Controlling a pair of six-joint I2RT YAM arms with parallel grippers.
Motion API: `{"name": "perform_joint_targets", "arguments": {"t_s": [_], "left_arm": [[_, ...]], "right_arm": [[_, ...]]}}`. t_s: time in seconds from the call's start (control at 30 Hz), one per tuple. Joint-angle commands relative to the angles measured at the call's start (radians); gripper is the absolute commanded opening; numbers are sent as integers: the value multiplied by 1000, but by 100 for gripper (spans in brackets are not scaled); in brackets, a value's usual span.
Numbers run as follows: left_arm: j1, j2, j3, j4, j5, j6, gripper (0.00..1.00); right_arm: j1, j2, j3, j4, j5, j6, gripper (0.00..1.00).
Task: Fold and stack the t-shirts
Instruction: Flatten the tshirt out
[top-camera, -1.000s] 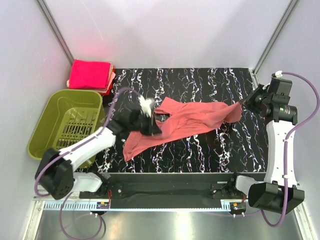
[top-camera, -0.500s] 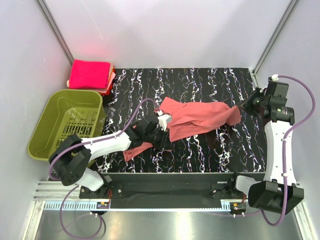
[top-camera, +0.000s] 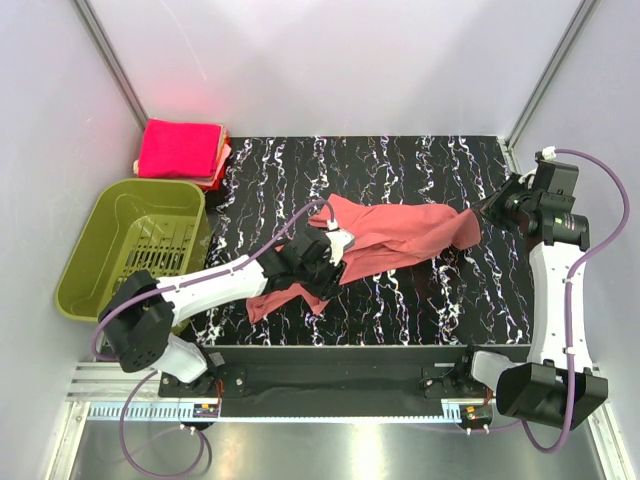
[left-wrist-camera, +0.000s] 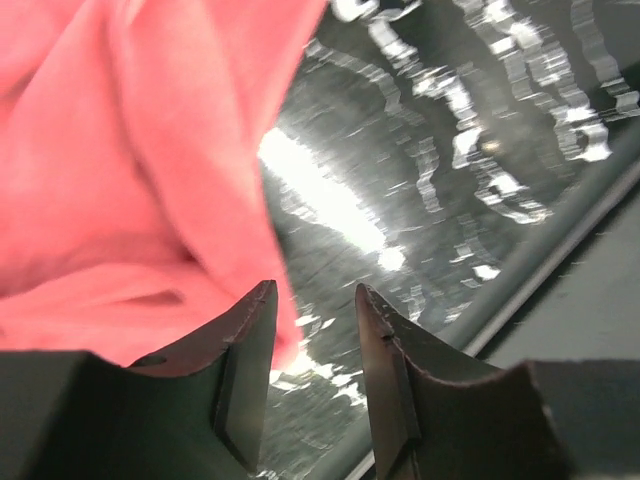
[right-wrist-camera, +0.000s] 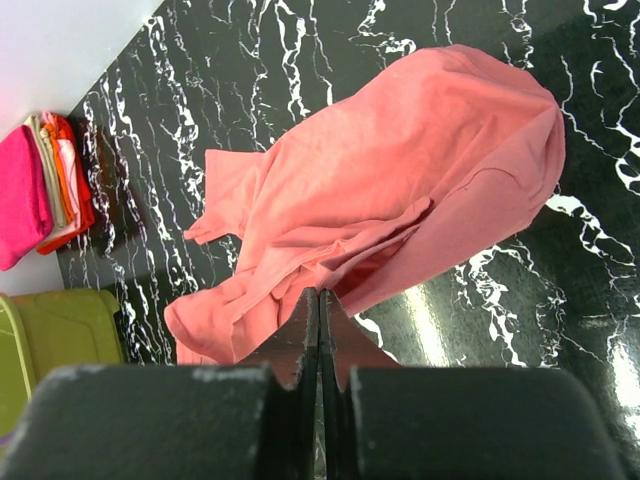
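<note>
Sprawling across the middle of the black marbled table (top-camera: 420, 300), the salmon t-shirt (top-camera: 400, 235) is seen unfolded and rumpled, its length run from about 8 o'clock toward 3 o'clock in the overhead view. The left gripper (left-wrist-camera: 315, 290) is held low at the shirt's 8 o'clock side with its jaws parted; nothing is clamped between them, and a cloth edge lies just beside one finger. The right gripper (right-wrist-camera: 318, 295) is pressed fully closed on the shirt's 3 o'clock end, where the hem is drawn to the fingertips. A folded magenta stack (top-camera: 180, 148) is set on the table at 10 o'clock, beside the olive basket (top-camera: 90, 230) at 9 o'clock.
</note>
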Motion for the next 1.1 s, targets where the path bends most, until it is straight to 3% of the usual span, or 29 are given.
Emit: {"name": "perform_joint_targets", "arguments": {"t_s": [0.0, 0.13, 0.3, 0.57, 1.07], "left_arm": [[-3, -3, 30, -75, -127, 47, 42], [-5, -32, 1, -103, -168, 32, 44], [-5, -67, -53, -49, -103, 45, 48], [-5, 2, -56, -46, -19, 10, 47], [-5, 52, -82, -32, -16, -1, 44]], "right_arm": [[-3, -27, 13, 32, -41, -15, 0], [-3, -27, 16, 32, -43, -18, 0], [-3, -27, 10, 39, -54, -14, 0], [-1, -30, 6, 42, -61, -12, 0], [-3, -33, 3, 45, -63, -8, 0]]}}
